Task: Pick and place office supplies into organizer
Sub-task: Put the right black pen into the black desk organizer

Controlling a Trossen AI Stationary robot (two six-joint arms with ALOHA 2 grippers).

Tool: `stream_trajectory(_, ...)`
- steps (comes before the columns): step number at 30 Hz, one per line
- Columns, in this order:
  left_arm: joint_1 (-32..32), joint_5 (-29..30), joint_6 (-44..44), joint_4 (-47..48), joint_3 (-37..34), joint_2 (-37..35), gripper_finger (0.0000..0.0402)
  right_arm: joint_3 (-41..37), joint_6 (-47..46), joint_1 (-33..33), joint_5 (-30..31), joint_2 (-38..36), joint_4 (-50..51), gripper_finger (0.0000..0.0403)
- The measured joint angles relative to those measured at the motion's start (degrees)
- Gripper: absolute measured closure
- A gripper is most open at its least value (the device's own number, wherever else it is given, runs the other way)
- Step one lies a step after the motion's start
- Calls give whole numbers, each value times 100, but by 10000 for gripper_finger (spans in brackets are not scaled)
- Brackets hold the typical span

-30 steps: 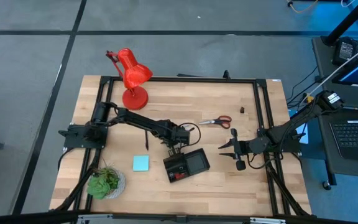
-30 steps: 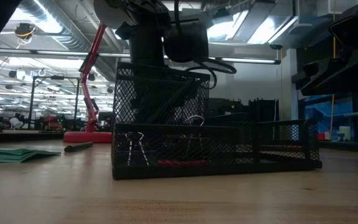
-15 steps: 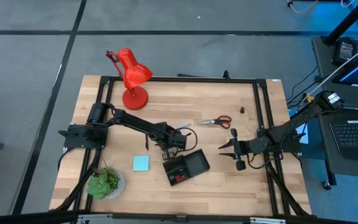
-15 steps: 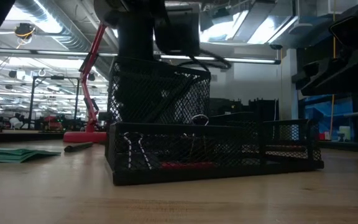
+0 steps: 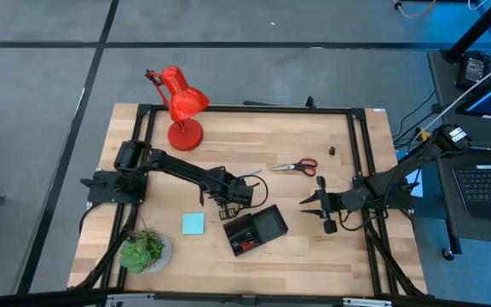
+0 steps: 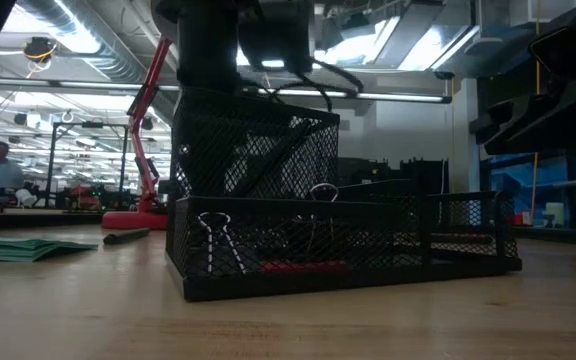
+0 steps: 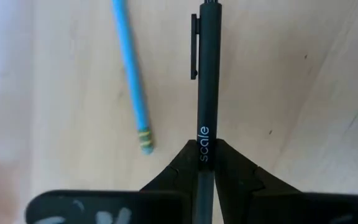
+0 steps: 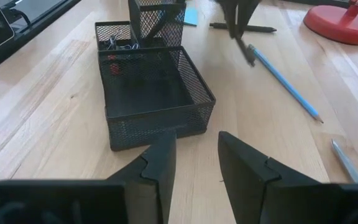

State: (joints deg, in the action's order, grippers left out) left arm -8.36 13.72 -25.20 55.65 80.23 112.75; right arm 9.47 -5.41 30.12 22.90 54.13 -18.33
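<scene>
Pale wooden table (image 8: 36, 106), smooth, faint grain. Black wire-mesh metal organizer (image 8: 151, 93), matt. Matt black plastic pen (image 7: 207, 74) with printed lettering, pinched by matt black fingers (image 7: 179, 171). Smooth light blue pencil (image 7: 131, 74). Glossy red lamp (image 5: 181, 107).

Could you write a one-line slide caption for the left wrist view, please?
Left gripper clamps a black pen above the wooden table, a light blue pencil lying alongside.

Colours on the table (image 5: 331, 247): light wood.
Organizer (image 8: 151, 93) was black wire mesh with a red piece (image 6: 303, 266) inside. Pen (image 7: 206, 93) in left claw (image 7: 206, 163) was black, white "scale" lettering; pencil (image 7: 131, 74) light blue; notepad (image 5: 193, 223) light blue; scissors (image 5: 297, 166) red-handled; lamp (image 5: 180, 107) red; plant (image 5: 143, 249) green.
</scene>
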Motion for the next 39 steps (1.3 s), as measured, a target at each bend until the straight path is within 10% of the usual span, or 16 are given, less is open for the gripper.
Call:
stream_trajectory(19,-606,744,840,-271,20,-1427,371,0,-59,1,2,2,-72,281)
stream_trajectory(39,-1279,1030,788,-2807,20,-1440,371,0,143,-1,2,0,-1663,281)
